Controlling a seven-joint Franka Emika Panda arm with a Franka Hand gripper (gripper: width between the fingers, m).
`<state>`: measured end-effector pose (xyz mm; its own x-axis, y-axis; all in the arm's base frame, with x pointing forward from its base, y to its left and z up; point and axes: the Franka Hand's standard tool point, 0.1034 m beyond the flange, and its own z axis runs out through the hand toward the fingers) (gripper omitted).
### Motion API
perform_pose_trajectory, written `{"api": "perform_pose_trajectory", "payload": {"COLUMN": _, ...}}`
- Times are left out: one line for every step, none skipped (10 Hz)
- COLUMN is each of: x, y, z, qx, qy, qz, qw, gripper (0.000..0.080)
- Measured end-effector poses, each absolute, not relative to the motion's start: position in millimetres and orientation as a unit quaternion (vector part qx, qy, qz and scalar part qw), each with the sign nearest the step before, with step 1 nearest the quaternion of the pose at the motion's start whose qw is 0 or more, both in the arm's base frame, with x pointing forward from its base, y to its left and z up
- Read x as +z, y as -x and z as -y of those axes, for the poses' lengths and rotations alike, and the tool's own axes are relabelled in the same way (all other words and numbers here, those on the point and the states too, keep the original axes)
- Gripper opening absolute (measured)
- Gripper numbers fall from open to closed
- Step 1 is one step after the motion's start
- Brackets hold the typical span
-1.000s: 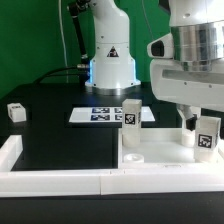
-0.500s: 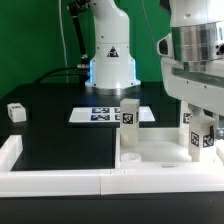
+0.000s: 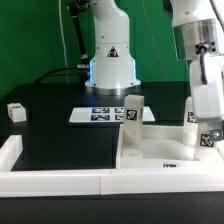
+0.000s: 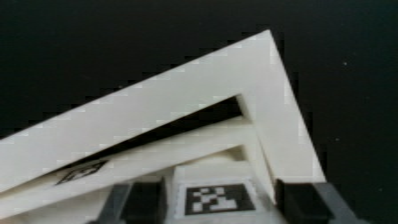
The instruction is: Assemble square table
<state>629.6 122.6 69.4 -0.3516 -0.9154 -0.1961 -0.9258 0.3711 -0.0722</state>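
My gripper (image 3: 205, 126) is closed down on a short white leg (image 3: 207, 139). In the wrist view that leg (image 4: 222, 196) sits between the two dark fingers (image 4: 121, 204) with its black-and-white tag facing the camera. From this angle I can't make out whether both pads are actually pressing on it.

The held leg stands upright over the corner of the square table top (image 3: 160, 150) on the exterior view's right. Its foot is hidden, so I can't tell whether it is seated in the socket. The wrist view shows the top (image 4: 196, 95) as a white raised rim inside the sharp corner of the border rails, with black table beyond the rails.

The top lies flat on the black table (image 3: 50, 135). It sits at the front on the exterior view's right, just inside the long white border rails (image 3: 50, 181).

A second tagged leg (image 3: 131, 110) stands upright at the top's rear corner. It partly covers the end of the marker board (image 3: 98, 116) behind it.

A third leg (image 3: 15, 111) lies well apart at the exterior view's left edge. The arm's white base (image 3: 110, 60) rises behind the marker board.
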Motion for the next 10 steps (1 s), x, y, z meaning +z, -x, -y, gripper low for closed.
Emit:
{"api": "perform_pose_trajectory", "payload": {"x": 67.6, "y": -629, "z": -123, "qx": 0.020, "qy": 0.532, "qz": -0.840, "qw": 0.102, "gripper": 0.0291}}
{"api": "perform_pose_trajectory", "payload": {"x": 67.5, "y": -629, "z": -121, "qx": 0.018, "qy": 0.497, "qz": -0.862, "qw": 0.100, "gripper": 0.0292}}
{"api": "perform_pose_trajectory", "payload": {"x": 67.3, "y": -628, "z": -118, "qx": 0.019, "qy": 0.492, "qz": -0.864, "qw": 0.102, "gripper": 0.0294}}
{"api": "perform_pose_trajectory", "payload": {"x": 67.2, "y": -628, "z": -115, "qx": 0.021, "qy": 0.483, "qz": -0.869, "qw": 0.105, "gripper": 0.0294}}
{"api": "perform_pose_trajectory", "payload": {"x": 67.1, "y": -628, "z": -115, "qx": 0.021, "qy": 0.488, "qz": -0.866, "qw": 0.105, "gripper": 0.0295}}
{"api": "perform_pose_trajectory", "payload": {"x": 66.8, "y": -628, "z": -116, "qx": 0.021, "qy": 0.489, "qz": -0.866, "qw": 0.104, "gripper": 0.0295}}
{"api": "perform_pose_trajectory", "payload": {"x": 66.8, "y": -628, "z": -116, "qx": 0.021, "qy": 0.489, "qz": -0.866, "qw": 0.104, "gripper": 0.0508}}
{"api": "perform_pose_trajectory", "payload": {"x": 69.0, "y": -629, "z": -114, "qx": 0.019, "qy": 0.499, "qz": -0.860, "qw": 0.107, "gripper": 0.0508}}
{"api": "perform_pose_trajectory", "payload": {"x": 83.9, "y": -627, "z": -106, "qx": 0.015, "qy": 0.518, "qz": -0.847, "qw": 0.119, "gripper": 0.0619}}
{"api": "perform_pose_trajectory", "payload": {"x": 98.4, "y": -621, "z": -93, "qx": 0.010, "qy": 0.523, "qz": -0.843, "qw": 0.127, "gripper": 0.0640}}
